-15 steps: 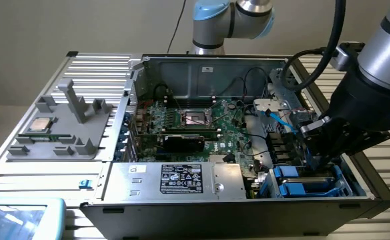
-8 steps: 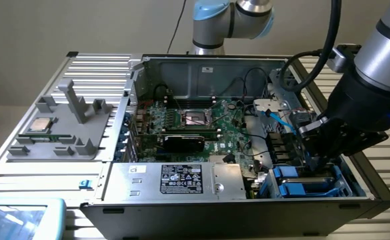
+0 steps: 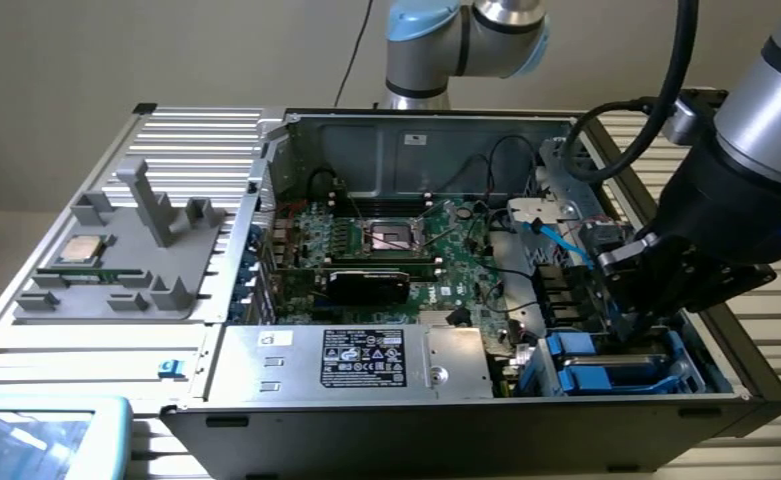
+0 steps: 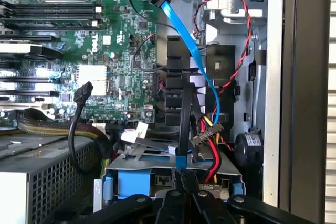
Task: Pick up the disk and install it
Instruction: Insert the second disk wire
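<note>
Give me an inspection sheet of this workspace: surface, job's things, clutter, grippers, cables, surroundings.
Surface: ribbed metal table carrying an open computer case.
Job's things: disk in its blue carrier sits in the bay at the case's corner, on the exterior view's right; its blue frame lies just ahead of the wrist camera.
Clutter: grey fixture tray holding a small silver chip; silver box with black label inside the case.
Grippers: gripper reaches down into the case above the disk bay, jaws shut.
Cables: blue flat cable, red-and-black twisted pair, black bundle.
Surroundings: beige wall; pale blue object at the table's near edge.
</note>
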Available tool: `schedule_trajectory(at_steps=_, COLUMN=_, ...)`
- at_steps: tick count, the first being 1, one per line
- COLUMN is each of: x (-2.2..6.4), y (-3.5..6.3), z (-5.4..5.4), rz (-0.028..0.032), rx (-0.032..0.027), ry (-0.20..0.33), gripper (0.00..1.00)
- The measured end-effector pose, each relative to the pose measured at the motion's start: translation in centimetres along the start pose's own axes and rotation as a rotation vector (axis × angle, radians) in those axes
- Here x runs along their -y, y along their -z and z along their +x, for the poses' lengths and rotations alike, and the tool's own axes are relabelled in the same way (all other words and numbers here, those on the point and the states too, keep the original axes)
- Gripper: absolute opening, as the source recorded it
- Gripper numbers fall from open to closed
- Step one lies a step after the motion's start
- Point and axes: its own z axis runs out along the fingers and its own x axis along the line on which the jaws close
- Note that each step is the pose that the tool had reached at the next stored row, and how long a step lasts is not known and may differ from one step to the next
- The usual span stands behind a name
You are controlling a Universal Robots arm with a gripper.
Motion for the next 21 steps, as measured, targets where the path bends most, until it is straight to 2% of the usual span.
schedule_trajectory(at_steps=1, x=0.01, y=0.24, z=0.0, rz=-0.0006, rx=-0.0031, ry=0.000, gripper=0.11)
schedule_trajectory(at_steps=3, x=0.02, y=0.91, z=0.0, rz=-0.0002, rx=-0.0054, ry=-0.001, gripper=0.11)
schedule_trajectory(at_steps=5, x=0.00, y=1.69, z=0.0, rz=0.0003, rx=-0.0061, ry=0.000, gripper=0.11)
schedule_trajectory(at_steps=7, x=0.00, y=2.06, z=-0.1, rz=0.0004, rx=-0.0069, ry=0.000, gripper=0.11)
schedule_trajectory(at_steps=14, x=0.15, y=2.13, z=-1.6, rz=0.0001, rx=-0.0074, ry=0.003, gripper=0.11)
schedule_trajectory(at_steps=21, x=0.22, y=1.04, z=-1.9, rz=-0.0013, rx=-0.0088, ry=0.008, gripper=0.11)
